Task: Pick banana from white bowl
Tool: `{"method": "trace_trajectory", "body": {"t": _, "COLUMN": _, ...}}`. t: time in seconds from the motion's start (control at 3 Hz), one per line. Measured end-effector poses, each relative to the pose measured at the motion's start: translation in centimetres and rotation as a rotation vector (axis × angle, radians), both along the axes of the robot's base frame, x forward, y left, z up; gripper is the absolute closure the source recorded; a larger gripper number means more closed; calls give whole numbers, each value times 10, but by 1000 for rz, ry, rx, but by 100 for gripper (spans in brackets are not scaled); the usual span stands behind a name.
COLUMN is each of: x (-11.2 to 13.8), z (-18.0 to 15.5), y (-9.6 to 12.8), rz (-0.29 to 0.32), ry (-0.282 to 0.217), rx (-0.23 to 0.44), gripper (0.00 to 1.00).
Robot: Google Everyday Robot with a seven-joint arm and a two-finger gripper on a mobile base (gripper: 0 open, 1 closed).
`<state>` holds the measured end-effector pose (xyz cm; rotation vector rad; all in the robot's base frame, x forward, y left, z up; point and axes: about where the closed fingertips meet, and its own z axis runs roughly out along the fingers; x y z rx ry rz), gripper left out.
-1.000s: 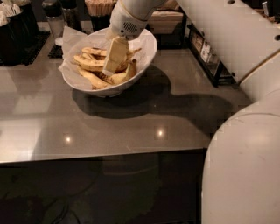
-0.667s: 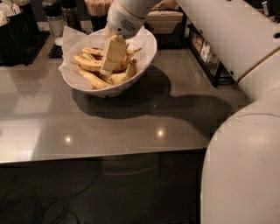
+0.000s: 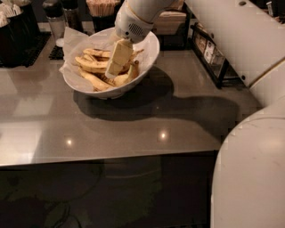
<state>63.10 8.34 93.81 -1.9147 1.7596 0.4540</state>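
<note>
the white bowl (image 3: 150,50) stands tilted on the grey table (image 3: 178,116), towards the back left, its higher rim to the right and its lower side facing the front left. crinkled white paper (image 3: 73,39) lines it and pokes up past the rim at the back left. inside lies a heap of speckled yellow bananas (image 3: 95,53), stacked across one another.

the banana (image 3: 94,81), long and strongly curved, lies along the lower front of the heap, close against the bowl's near wall, its ends turned upward; it is probably the lowest one there, though the pile is too crowded to be sure. shorter bananas rest above and behind it.

the gripper (image 3: 113,71) reaches down into the bowl from the upper right, its pale cream tip set among the fruit in the middle of the heap, above the banana. whether it is open, closed or gripping anything cannot be told from this angle. the white arm (image 3: 240,40) runs back to the right, and the robot's body (image 3: 249,173) fills the lower right corner.

behind the bowl stand dark containers (image 3: 18,22), a cup of pale sticks (image 3: 103,8) and a glass shaker (image 3: 55,20). a black rack (image 3: 209,55) sits at the table's right edge.
</note>
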Motion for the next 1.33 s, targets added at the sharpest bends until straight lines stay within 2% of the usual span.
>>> {"method": "trace_trajectory", "body": {"t": 0.67, "x": -3, "z": -22, "y": -14, "rz": -40, "ry": 83, "rx": 47, "gripper": 25}}
{"method": "trace_trajectory", "body": {"t": 1.0, "x": -1, "z": -25, "y": -13, "rz": -35, "ry": 98, "rx": 46, "gripper": 40}}
{"method": "trace_trajectory", "body": {"t": 1.33, "x": 1, "z": -25, "y": -13, "rz": -37, "ry": 109, "rx": 42, "gripper": 44}}
